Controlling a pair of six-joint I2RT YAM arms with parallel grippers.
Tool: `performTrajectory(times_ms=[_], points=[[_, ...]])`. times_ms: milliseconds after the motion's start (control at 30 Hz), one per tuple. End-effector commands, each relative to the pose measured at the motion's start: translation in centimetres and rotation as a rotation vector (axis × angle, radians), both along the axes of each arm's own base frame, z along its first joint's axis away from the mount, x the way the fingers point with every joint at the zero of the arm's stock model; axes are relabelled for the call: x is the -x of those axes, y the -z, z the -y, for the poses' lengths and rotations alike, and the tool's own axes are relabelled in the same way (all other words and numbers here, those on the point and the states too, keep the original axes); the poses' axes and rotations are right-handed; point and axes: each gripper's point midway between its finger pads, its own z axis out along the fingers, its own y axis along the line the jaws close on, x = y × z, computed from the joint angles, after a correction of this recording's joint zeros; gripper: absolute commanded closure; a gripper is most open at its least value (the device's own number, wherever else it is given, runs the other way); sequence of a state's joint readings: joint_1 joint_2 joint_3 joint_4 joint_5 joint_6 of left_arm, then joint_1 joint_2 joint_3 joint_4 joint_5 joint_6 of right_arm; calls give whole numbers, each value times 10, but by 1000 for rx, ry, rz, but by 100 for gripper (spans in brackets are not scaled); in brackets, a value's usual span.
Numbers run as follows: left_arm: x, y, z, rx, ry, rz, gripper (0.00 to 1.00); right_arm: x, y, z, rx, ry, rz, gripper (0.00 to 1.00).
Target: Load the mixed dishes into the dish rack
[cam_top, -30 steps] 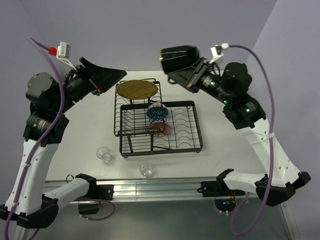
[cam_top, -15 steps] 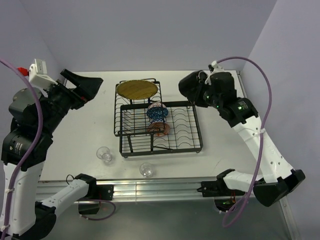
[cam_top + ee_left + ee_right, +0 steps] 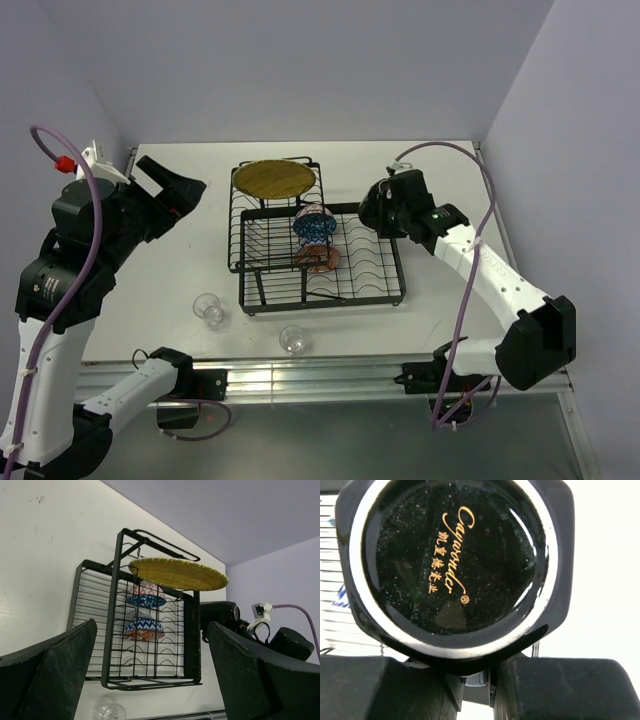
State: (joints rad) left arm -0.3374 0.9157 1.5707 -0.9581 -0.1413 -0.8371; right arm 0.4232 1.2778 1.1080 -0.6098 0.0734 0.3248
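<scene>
My right claw (image 3: 472, 680) has dropped to the dish rack's (image 3: 398, 262) far right corner, clamped on the black mug (image 3: 452, 565), base facing my camera. My left claw (image 3: 172, 186), spread wide, has pulled back. Mug goes in next.

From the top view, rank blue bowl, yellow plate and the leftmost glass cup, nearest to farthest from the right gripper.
1. blue bowl, in the rack's middle.
2. yellow plate, on the raised rear part.
3. leftmost glass cup, on the table, left.
</scene>
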Motion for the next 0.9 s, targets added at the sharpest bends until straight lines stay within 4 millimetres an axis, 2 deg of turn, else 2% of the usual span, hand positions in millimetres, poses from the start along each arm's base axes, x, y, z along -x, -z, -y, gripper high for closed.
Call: performTrajectory(times_ms=[0,100,167,267,300,333,400,500,600,867], points=[[6,7,-2,30,-20,-30,1,-40,-28,-10,-10,-4,196,100],[12,14,-4,41,-26,-49,1,-48,-4,-16,21,-14,159,100],[16,17,-6,54,-39,-62,1,-53,2,-20,29,-15,162,100],[21,29,-8,60,-52,-107,1,-62,18,-29,40,-16,145,100],[23,34,-7,62,-54,-124,1,-63,30,-32,51,-17,123,100],[27,41,-7,60,-52,-152,1,-66,31,-35,42,-12,126,100],[28,53,-6,70,-55,-193,1,-68,45,-36,58,-2,109,100],[36,67,-2,84,-38,-246,1,-70,55,-36,63,28,112,100],[41,76,-4,81,-45,-277,1,-71,70,-36,96,43,91,100],[53,78,-13,92,-82,-282,1,-71,101,-41,142,65,39,100]])
